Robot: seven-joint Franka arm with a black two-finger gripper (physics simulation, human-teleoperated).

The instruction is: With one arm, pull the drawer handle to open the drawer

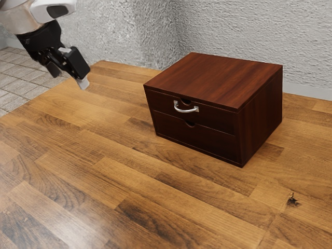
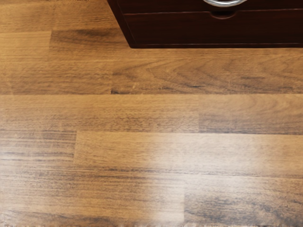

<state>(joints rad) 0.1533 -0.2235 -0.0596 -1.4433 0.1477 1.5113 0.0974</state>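
Nothing of the pull is done yet: your gripper (image 1: 72, 72) hangs in the air well apart from the drawer handle (image 1: 185, 109), which sits far ahead of and below the jaws on the shut top drawer (image 1: 212, 115) of the dark cabinet (image 1: 218, 78). Whether the jaws are parted or closed you cannot tell, so the whole approach, grasp and pull remain. Beneath the jaws lies bare plank wood (image 1: 129, 181), with a rough grey wall (image 1: 129, 26) behind and pale tiles (image 1: 15, 78) beside.

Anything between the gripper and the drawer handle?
No. In the exterior view, just bare wooden surface lies between the gripper and the drawer handle.
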